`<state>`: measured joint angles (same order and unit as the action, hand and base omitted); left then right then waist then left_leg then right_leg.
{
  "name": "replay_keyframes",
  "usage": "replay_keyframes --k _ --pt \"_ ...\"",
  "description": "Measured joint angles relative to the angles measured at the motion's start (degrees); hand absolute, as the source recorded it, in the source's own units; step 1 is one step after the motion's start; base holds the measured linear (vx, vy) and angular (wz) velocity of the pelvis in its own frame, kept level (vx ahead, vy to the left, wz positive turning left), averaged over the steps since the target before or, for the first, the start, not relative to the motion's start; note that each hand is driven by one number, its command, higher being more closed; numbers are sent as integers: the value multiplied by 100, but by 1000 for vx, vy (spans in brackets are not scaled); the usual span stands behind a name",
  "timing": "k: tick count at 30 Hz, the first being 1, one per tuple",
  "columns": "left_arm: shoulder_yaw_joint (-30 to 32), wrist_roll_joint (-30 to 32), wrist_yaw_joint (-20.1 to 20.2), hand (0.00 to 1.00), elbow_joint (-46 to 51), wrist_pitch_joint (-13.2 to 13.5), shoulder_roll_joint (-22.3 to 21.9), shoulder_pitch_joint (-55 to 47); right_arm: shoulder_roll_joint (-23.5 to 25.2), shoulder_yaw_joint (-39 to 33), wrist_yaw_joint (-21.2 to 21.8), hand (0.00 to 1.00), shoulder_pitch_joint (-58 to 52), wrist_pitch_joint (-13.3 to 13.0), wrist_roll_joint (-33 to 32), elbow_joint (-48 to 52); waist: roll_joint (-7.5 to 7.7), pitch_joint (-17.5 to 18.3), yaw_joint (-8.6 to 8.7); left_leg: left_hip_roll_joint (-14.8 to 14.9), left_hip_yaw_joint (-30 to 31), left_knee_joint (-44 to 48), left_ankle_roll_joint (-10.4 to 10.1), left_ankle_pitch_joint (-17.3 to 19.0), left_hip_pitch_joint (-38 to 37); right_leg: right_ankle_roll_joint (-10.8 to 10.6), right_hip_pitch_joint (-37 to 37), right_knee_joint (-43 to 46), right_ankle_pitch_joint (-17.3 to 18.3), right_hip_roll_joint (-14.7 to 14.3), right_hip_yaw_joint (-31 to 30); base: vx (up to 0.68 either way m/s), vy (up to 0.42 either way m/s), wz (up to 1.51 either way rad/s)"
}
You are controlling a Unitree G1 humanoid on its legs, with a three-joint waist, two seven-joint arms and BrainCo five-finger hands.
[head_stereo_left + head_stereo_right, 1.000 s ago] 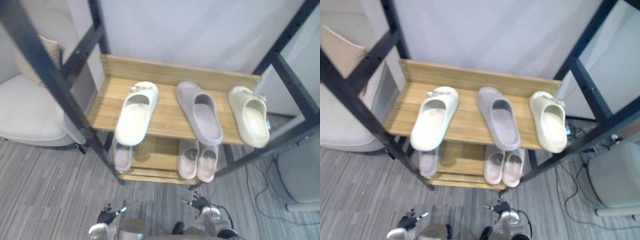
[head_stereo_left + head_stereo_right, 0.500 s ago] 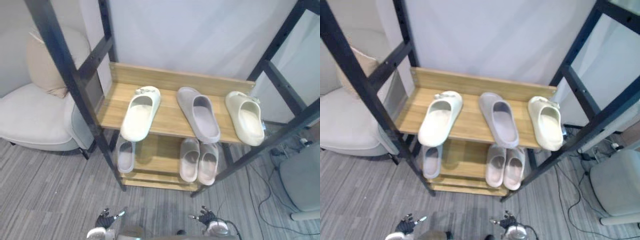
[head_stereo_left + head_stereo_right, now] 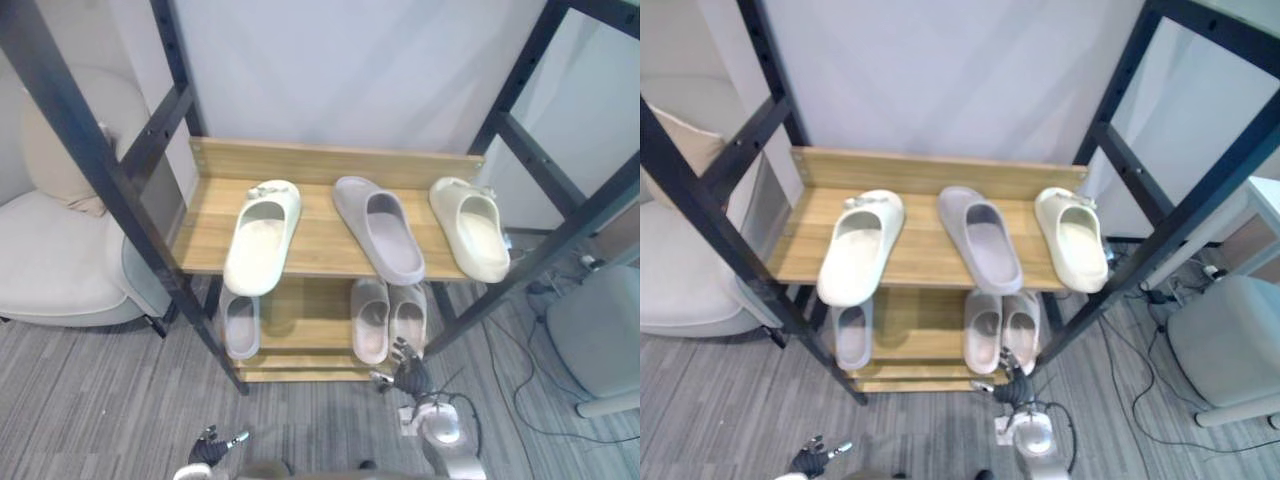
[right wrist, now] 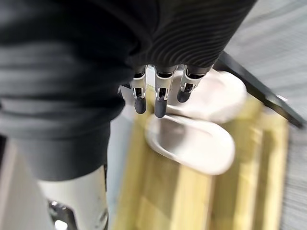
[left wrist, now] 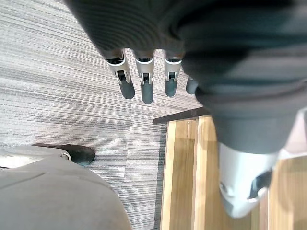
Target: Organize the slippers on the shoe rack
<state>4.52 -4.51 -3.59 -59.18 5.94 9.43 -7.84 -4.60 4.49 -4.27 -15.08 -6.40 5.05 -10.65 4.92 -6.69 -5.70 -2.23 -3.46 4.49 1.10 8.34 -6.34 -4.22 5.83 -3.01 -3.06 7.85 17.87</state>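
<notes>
On shoe rack (image 3: 330, 160), six slippers (image 3: 262, 236)

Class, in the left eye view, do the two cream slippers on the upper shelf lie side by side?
No, a grey slipper lies between the left cream slipper and the right cream slipper.

lower slippers (image 3: 371, 322) half hidden, armchair (image 3: 50, 262) cropped
</notes>
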Motion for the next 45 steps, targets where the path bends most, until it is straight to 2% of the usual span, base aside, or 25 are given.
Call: replay_keyframes --k 6,10,18,25,32,39,45 --pt "-1 8 2 0 1 3 5 -90 24 -121 -8 0 -176 -59 1 870 -48 9 142 52 -127 66 -69 129 16 0 -11 14 -4 -44 -146 -38 14 -14" --pt "-6 82 6 0 2 5 7 -152 61 -439 -87 0 -208 -239 -4 1605 -92 35 214 91 -216 71 -61 137 13 0 -48 -8 -3 -88 -244 17 3 -11" --pt "-164 111 29 0 2 12 7 -191 -4 -665 -155 0 -110 -442 -3 2381 -146 90 243 95 -214 69 -42 155 16 0 -61 -39 -3 -102 -270 22 3 -1" --pt "-163 114 49 0 2 67 7 -231 -103 -673 -130 0 211 -495 -115 2534 -141 93 244 106 -201 128 -45 207 28 -1 -33 -31 -3 -104 -274 -14 -2 0" --pt "-164 116 117 0 2 93 16 -241 -560 -697 -25 0 727 -541 -378 2610 -140 88 254 118 -145 182 -45 254 69 -25 -64 80 22 -104 -286 -14 1 3" --pt "-159 114 162 0 10 107 27 -246 -843 -645 155 0 1596 -616 -753 2555 -87 66 189 122 -40 268 -39 248 128 -23 -72 79 21 -107 -275 20 1 9" --pt "-159 105 163 0 10 106 69 -242 -897 -652 166 0 1659 -607 -873 2524 -8 21 198 109 48 268 -35 246 136 -23 -57 79 21 -96 -240 10 4 8"
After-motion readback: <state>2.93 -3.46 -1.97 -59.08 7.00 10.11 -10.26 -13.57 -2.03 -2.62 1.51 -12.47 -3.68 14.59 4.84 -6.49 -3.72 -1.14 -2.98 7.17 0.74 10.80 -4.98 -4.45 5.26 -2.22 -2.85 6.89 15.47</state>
